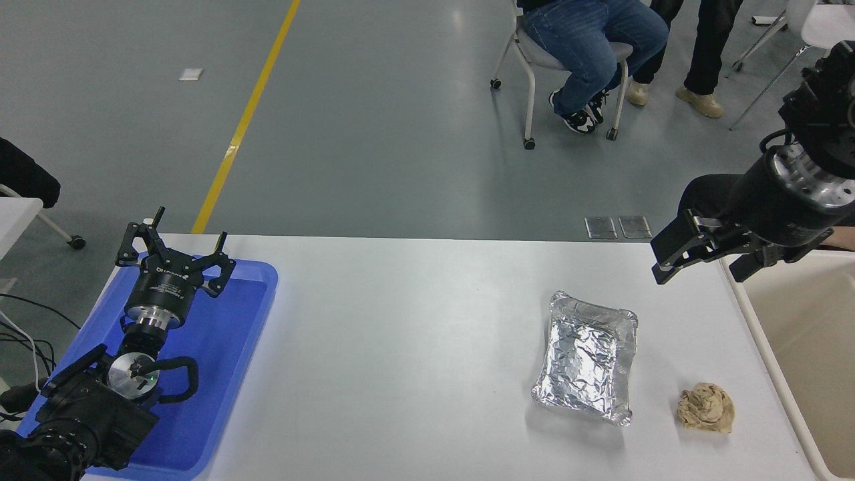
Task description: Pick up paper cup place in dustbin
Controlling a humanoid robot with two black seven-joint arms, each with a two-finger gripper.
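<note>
Broadly, the white table (414,321) fills the lower half of the frame, with the dustbin (768,334) cut off at the lower right edge and a blue plastic tray (234,347) at the lower left, where the left gripper (175,250) is parked above it with its fingers apart. At the right edge the right gripper (707,262) hangs over the table's far right corner beside the dustbin's rim, fingers spread and holding nothing. Smaller, a crinkled foil tray (588,357) lies right of centre with a crumpled brown paper ball (706,407) just beside it; the paper cup cannot be seen anywhere.
</note>
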